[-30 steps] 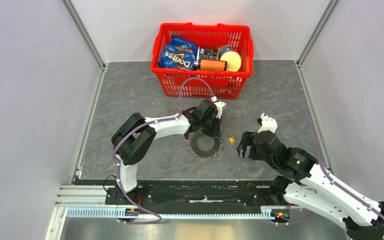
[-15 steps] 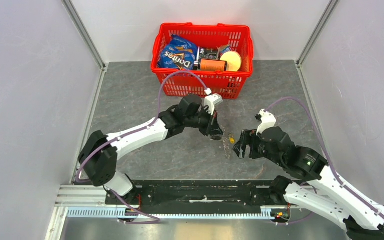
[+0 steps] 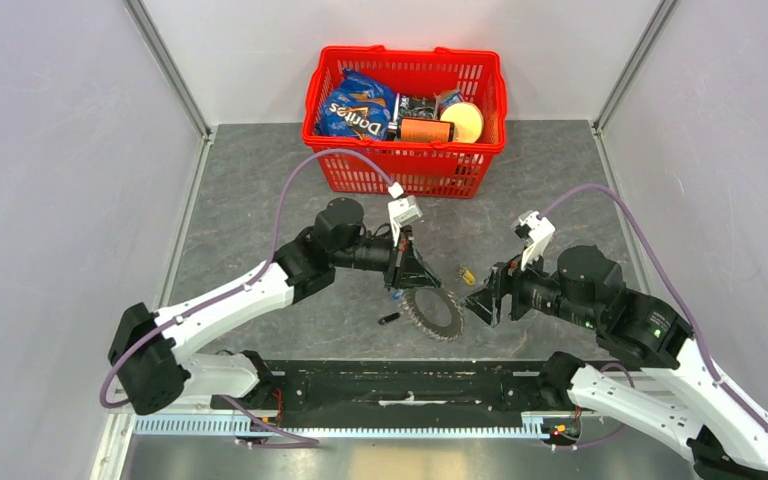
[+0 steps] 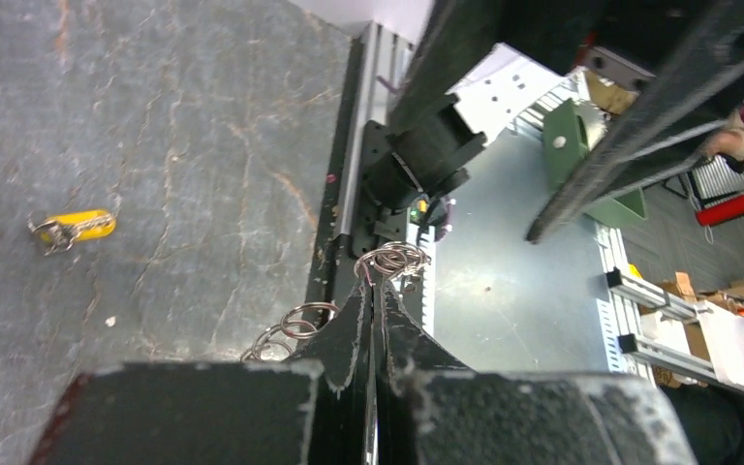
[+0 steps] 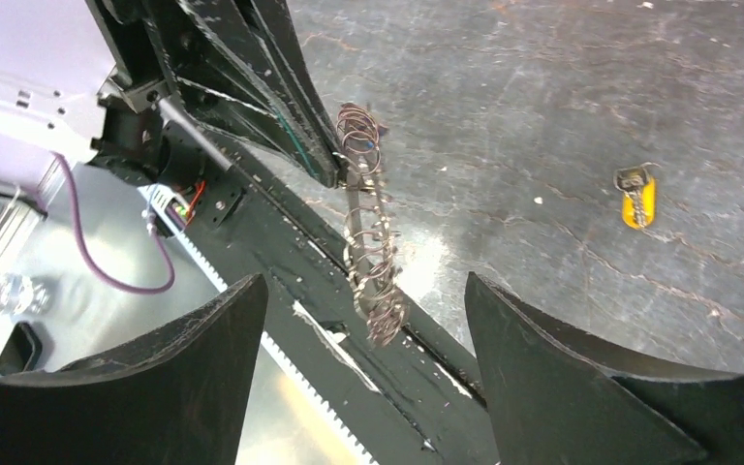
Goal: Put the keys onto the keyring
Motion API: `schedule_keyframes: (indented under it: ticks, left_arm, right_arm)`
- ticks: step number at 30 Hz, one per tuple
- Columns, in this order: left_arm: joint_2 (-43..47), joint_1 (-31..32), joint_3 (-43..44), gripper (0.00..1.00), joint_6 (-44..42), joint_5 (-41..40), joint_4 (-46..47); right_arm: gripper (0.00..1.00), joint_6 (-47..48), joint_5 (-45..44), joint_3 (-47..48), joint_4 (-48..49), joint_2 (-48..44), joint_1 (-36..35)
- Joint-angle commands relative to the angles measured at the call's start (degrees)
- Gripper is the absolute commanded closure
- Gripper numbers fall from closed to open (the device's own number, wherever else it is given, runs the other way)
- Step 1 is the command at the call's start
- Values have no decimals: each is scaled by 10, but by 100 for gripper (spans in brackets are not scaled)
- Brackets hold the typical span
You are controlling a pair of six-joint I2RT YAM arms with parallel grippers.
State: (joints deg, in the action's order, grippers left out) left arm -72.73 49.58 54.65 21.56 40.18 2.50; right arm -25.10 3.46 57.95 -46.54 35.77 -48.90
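Observation:
The keyring (image 3: 436, 312), a dark toothed wheel of grey keys, hangs tilted well above the table from my left gripper (image 3: 418, 283), which is shut on its upper left edge. In the left wrist view the fingers (image 4: 376, 289) are pressed together with small wire rings (image 4: 393, 260) at their tips. The right wrist view shows the keyring (image 5: 368, 228) edge-on in front of my open right gripper (image 5: 366, 281). The yellow-headed key (image 3: 466, 276) (image 5: 637, 200) (image 4: 74, 226) lies on the table below it. A blue speck (image 3: 397, 293) shows under the left fingers; whether it is on the ring I cannot tell.
A red basket (image 3: 322, 92) holding a chip bag, a can and other goods stands at the back centre. A small dark piece (image 3: 388, 320) hangs in the air left of the keyring. The black base rail (image 3: 400, 385) runs along the near edge.
My left arm has stretched out and carried the keyring up off the table, toward the right and the near edge, tilting it. The right gripper has turned to face the ring and narrowed slightly.

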Motion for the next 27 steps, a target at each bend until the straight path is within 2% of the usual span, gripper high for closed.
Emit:
schedule_keyframes:
  ticks: [1,5,11,18,27]
  left_arm:
    - [58,5,-9,98,27,60,66]
    - [97,6,-21,98,36,65,66]
    - [164,6,-31,98,27,28,29]
    - [250,6,-28,98,0,-8,-50]
    - [347,6,-21,98,-38,-46,-135]
  right_arm:
    - [19,34,69,34,28,15,0]
    - [20,33,43,56,28,15,0]
    - [21,15,-105,80,-16,40,0]
    - [21,-51,-241,24,-17,40,0]
    - [25,-103,-314,-27,11,137,0]
